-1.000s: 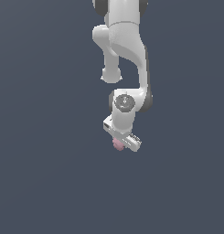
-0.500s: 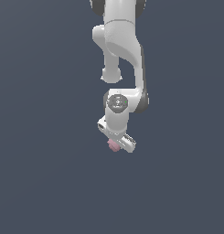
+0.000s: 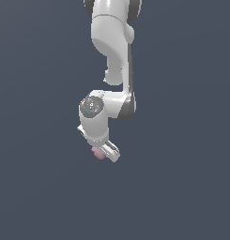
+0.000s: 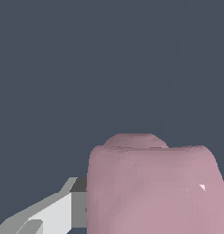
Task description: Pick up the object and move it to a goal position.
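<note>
the arm (image 3: 111, 56) is the landmark here: a white franka reaching down from the upper edge of the exterior view over a flat, dark slate-grey ground (image 3: 36, 187).

starting at the exterior view's left of the arm, there is only that plain grey ground, with no marking on it.

next comes the arm's lowest part. its round wrist joint (image 3: 92, 107), with a grey disc on its face, sits at the bend where the arm folds back under itself. below the joint the white gripper (image 3: 101, 151) hangs tilted, its end slanting down toward the exterior view's right.

the object (image 3: 97, 153), a small pale pink lump, shows at the gripper's lower edge, on the side toward the exterior view's left, touching the white body and mostly hidden by it. it lies directly under the arm's wrist joint, well below the arm's upper links.

in the wrist view the object (image 4: 154, 187) fills much of the picture, a matte pink rounded mass with a smaller bump on its upper side and a tiny bright speck on its face. beside it one pale grey finger (image 4: 54, 212) of the gripper runs in to meet its flank, touching it. only a sliver of the other finger shows, at the picture's right edge beside the pink mass. the pincer reads as clenched on the object, with the lump sitting between the fingers.

to the exterior view's right of the arm, again only the bare grey ground.
</note>
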